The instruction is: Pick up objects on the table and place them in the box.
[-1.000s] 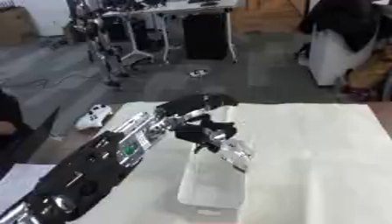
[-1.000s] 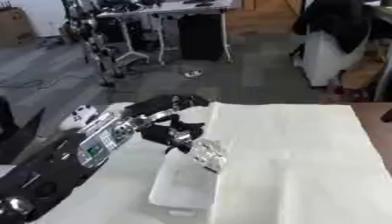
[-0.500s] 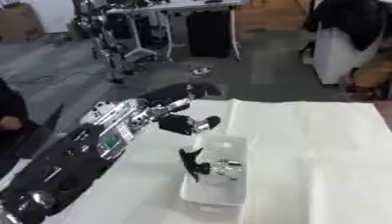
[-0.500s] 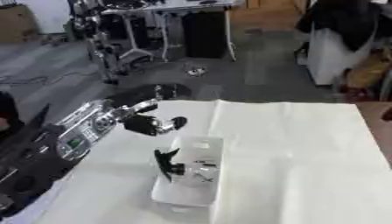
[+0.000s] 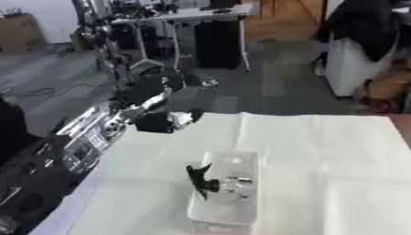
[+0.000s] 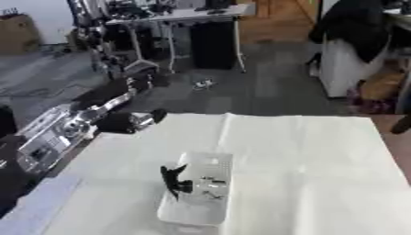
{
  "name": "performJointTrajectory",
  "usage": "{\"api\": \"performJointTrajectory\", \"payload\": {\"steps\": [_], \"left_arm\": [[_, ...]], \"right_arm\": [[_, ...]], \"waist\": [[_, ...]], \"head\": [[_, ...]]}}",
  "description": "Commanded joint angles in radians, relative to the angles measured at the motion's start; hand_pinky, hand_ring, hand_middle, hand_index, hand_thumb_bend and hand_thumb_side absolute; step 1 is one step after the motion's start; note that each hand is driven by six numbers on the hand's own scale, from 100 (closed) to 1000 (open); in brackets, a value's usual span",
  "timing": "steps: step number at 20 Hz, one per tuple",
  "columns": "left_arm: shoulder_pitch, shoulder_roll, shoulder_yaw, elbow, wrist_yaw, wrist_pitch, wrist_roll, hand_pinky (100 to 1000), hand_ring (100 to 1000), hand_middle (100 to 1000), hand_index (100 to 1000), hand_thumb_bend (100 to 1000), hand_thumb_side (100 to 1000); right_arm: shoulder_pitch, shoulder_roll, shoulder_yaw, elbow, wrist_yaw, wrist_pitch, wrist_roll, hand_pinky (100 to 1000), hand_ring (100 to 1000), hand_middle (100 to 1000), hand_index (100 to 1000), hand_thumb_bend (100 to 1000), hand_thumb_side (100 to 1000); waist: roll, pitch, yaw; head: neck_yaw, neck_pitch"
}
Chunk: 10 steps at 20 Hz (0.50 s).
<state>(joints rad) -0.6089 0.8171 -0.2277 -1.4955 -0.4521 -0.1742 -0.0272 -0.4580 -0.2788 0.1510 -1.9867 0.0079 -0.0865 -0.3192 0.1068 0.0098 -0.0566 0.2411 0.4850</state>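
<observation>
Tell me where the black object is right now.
The black object lies inside the clear box on the white cloth, against its left wall, joined to a clear bottle body; the left hand is up near the table's left edge.

The setting appears to be a robotics lab or workshop. Beyond the white-covered table (image 5: 321, 151) lies a bare grey floor (image 5: 265, 78). A metal-legged workbench (image 5: 180, 18) with equipment stands behind it; a cardboard box (image 5: 20, 27) sits to its left.

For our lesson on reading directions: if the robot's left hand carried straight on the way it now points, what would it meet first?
The left hand points right, raised near the table's left edge; the way looks free, though depth is unclear.
</observation>
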Motion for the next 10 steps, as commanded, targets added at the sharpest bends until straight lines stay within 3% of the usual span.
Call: {"api": "performJointTrajectory", "payload": {"steps": [1,5,10], "left_arm": [[0.009,0.042,0.041,-0.04,0.04,0.027,0.068,830,856,875,927,231,1000],[0.067,0.035,0.073,-0.107,0.129,0.055,0.176,767,807,842,914,236,1000],[0.169,0.001,0.118,-0.234,0.196,0.075,0.229,750,793,830,920,237,1000]], "right_arm": [[-0.003,-0.017,-0.009,-0.013,0.003,0.0,-0.004,375,387,480,911,423,1000],[0.001,-0.021,-0.013,-0.013,0.006,0.0,-0.009,374,386,479,912,425,1000],[0.008,-0.026,-0.015,-0.013,0.008,0.002,-0.01,373,385,479,910,430,1000]], "waist": [[-0.003,-0.013,0.007],[-0.009,-0.01,0.022],[-0.02,-0.006,0.041]], "head": [[-0.006,-0.026],[-0.002,-0.057],[0.015,-0.093]]}}
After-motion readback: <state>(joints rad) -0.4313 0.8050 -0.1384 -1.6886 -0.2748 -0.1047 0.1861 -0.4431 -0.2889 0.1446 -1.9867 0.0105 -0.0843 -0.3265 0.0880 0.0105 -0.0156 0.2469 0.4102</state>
